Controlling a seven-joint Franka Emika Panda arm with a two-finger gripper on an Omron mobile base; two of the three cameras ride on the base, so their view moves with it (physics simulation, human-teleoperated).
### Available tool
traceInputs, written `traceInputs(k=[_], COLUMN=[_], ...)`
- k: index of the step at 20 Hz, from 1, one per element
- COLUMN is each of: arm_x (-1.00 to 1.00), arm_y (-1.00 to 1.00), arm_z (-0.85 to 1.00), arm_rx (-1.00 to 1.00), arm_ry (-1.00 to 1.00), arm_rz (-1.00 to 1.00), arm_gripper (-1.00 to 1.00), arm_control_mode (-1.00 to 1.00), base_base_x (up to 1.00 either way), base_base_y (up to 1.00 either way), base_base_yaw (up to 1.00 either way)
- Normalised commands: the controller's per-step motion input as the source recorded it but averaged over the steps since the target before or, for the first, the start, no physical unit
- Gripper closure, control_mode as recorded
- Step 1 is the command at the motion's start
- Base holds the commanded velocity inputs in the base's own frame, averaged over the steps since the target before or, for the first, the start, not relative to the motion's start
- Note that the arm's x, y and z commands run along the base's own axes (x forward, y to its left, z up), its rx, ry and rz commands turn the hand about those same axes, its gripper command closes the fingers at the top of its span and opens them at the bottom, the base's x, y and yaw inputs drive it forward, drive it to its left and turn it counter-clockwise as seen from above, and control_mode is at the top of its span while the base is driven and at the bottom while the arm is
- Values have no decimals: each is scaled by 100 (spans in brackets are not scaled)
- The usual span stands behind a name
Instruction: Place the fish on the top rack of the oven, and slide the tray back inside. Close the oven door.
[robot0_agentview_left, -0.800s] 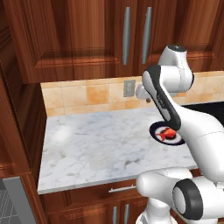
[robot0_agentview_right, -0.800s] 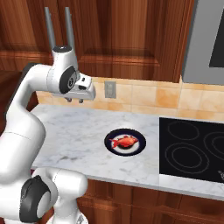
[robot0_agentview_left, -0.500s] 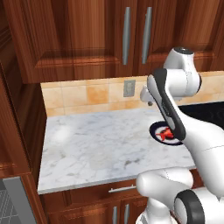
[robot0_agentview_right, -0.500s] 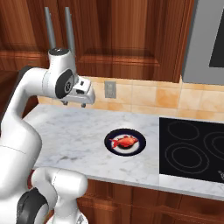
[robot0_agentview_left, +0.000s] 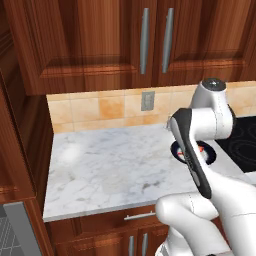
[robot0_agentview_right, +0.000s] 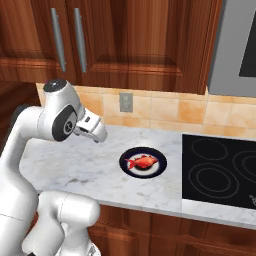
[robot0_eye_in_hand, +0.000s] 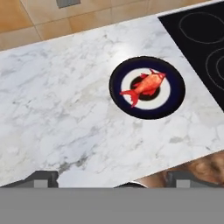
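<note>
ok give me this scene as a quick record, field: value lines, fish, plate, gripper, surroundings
fish: red-orange fish lies on the centre of the plate, not yet picked up
plate: round plate with a dark rim, on the marble counter, beside the black cooktop
gripper: gripper high above the counter, short of the plate, holding nothing; its two tips stand wide apart
backsplash: tan tiles with a wall outlet
cabinets: red-brown wooden cabinets above the counter
</note>
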Motion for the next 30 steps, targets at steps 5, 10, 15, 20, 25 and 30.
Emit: traceInputs(k=[5, 10, 15, 20, 25, 30], arm_x=[0, 0, 0, 13, 22, 30], arm_y=[-35, -61, -49, -30, -14, 0], arm_z=[-31, -22, -15, -18, -23, -25], arm_rx=[-1, 14, 17, 13, 8, 1], arm_ry=[0, 10, 13, 6, 1, 0], arm_rz=[-17, -26, -22, -19, -19, -17], arm_gripper=[-100, -100, -100, -100, -100, -100], arm_control_mode=[-100, -100, -100, -100, -100, -100], base_base_x=[0, 0, 0, 0, 0, 0], base_base_y=[0, 0, 0, 0, 0, 0], base_base_yaw=[0, 0, 0, 0, 0, 0])
